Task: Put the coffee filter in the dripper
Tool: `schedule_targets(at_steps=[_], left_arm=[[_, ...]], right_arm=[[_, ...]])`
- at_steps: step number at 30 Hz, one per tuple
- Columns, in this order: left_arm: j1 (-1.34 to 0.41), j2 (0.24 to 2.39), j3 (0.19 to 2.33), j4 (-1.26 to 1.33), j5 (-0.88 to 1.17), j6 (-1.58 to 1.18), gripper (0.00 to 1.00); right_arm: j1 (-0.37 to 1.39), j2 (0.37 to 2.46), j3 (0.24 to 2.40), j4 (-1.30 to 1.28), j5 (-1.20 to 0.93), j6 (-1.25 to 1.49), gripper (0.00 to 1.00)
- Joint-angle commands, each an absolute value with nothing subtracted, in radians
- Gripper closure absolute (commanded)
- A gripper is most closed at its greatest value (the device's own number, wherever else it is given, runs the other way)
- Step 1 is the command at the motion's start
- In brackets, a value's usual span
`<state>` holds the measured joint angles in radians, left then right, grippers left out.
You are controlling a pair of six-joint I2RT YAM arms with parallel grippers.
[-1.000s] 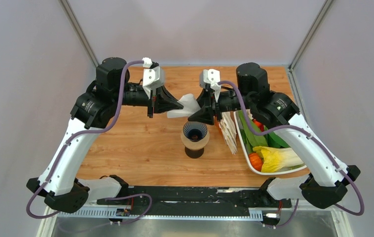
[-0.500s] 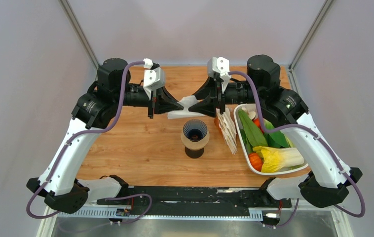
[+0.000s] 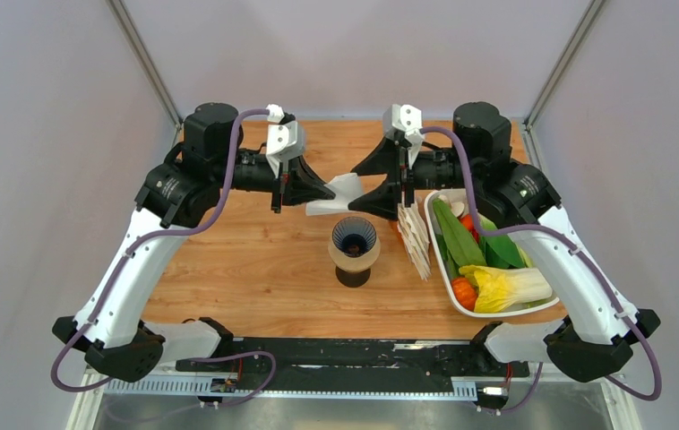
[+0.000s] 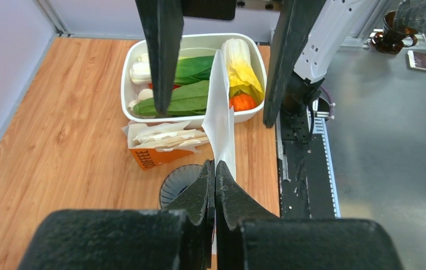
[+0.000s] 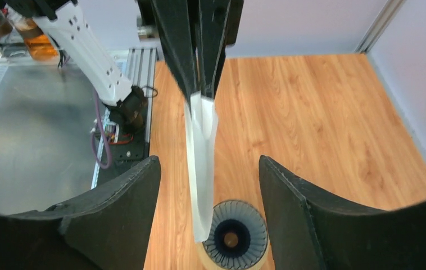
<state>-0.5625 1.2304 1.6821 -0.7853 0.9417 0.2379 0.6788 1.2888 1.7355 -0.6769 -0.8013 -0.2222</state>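
The dark navy dripper (image 3: 355,237) with its ribbed inside stands mid-table on a tan ring; it shows in the right wrist view (image 5: 236,236) and partly in the left wrist view (image 4: 180,180). My left gripper (image 3: 329,191) is shut on the white paper coffee filter (image 3: 340,193), held in the air behind and above the dripper. The filter hangs edge-on in the left wrist view (image 4: 220,112) and the right wrist view (image 5: 201,157). My right gripper (image 3: 360,185) is open, its jaws apart on either side of the filter's free end, not touching it.
An orange box with a stack of white filters (image 3: 414,237) stands just right of the dripper. A white tray (image 3: 497,309) of toy vegetables lies at the right. The black rail (image 3: 336,354) runs along the near edge.
My right gripper has opened wider and moved only a little. My left gripper keeps its hold on the filter and has barely moved.
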Motion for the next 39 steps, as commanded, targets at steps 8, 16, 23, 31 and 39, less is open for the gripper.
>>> schedule_targets(at_steps=[8, 16, 23, 31, 39], left_arm=[[-0.566, 1.286, 1.804, -0.817, 0.986, 0.249, 1.0], [-0.563, 1.291, 1.804, -0.814, 0.966, 0.236, 0.74], [-0.53, 1.149, 1.534, -0.553, 1.005, 0.03, 0.36], [-0.535, 1.151, 1.448, -0.431, 1.02, -0.045, 0.34], [-0.531, 1.108, 1.385, -0.332, 1.043, -0.108, 0.96]], right_arm=[[0.678, 1.266, 1.631, -0.777, -0.848, -0.346, 0.64], [0.677, 1.272, 1.646, -0.783, -0.841, -0.363, 1.0], [0.662, 1.258, 1.638, -0.696, -0.889, -0.277, 1.0], [0.663, 1.261, 1.65, -0.634, -0.932, -0.236, 1.0], [0.657, 1.244, 1.65, -0.613, -0.9, -0.204, 1.0]])
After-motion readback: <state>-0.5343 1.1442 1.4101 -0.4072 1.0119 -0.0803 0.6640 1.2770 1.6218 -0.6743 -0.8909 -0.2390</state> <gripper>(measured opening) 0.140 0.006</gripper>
